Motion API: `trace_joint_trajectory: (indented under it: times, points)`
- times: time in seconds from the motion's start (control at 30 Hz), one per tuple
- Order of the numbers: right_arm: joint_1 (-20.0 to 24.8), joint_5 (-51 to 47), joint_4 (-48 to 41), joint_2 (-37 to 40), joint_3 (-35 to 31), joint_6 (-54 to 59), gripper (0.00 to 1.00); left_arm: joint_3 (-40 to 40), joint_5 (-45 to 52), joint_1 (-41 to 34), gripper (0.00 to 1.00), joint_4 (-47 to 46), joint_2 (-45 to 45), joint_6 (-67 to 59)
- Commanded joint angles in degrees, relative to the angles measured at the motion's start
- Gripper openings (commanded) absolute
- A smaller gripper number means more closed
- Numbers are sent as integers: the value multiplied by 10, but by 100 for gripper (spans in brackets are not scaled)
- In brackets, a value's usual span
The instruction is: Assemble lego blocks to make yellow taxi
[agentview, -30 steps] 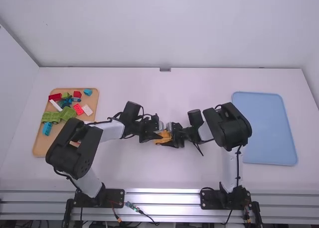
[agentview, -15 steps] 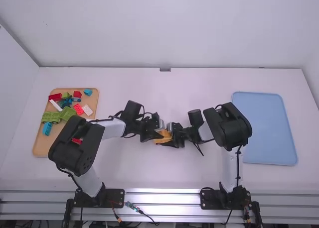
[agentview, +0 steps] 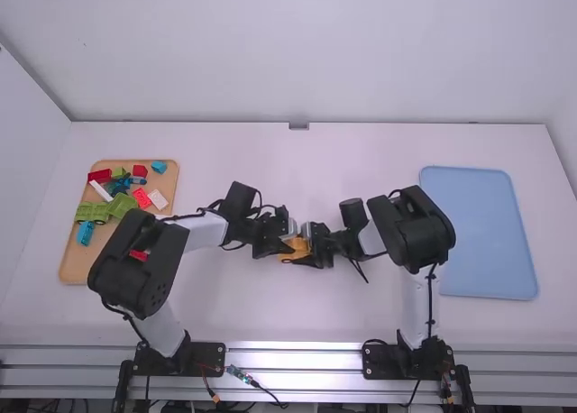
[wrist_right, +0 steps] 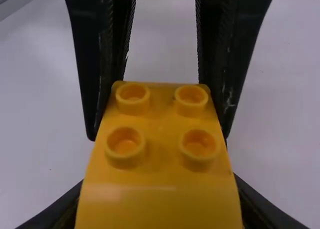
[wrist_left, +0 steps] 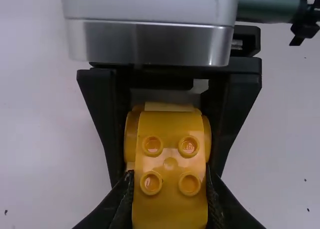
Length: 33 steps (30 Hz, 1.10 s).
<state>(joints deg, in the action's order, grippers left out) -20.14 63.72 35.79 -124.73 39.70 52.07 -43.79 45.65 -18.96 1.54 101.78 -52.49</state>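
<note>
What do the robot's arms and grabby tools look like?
The left arm and right arm match: white links, chunky black joints, thin black cables. The left tool and right tool are black too, each with two tapering fingers.

I hold a glossy yellow plastic block assembly between my two arms. Four round, hollow studs stand two by two on its upper face; beneath, a wider, rounded yellow part bulges at both sides.
</note>
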Motion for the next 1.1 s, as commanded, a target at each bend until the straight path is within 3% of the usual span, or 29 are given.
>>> trace_joint_trajectory:
  times: [0.0,0.27,0.5,1.07]
  points:
    - [0,-6,-1,-8,5,7,48,29,-31,3,2,10,10,7]
    - [18,13,-2,-8,12,-20,48,57,-36,-9,2,71,10,37]
    - [20,5,-3,-8,8,-8,48,15,-92,-23,1,-9,10,29]
    - [21,-6,-3,-8,8,-8,47,12,-141,-69,2,-10,10,35]
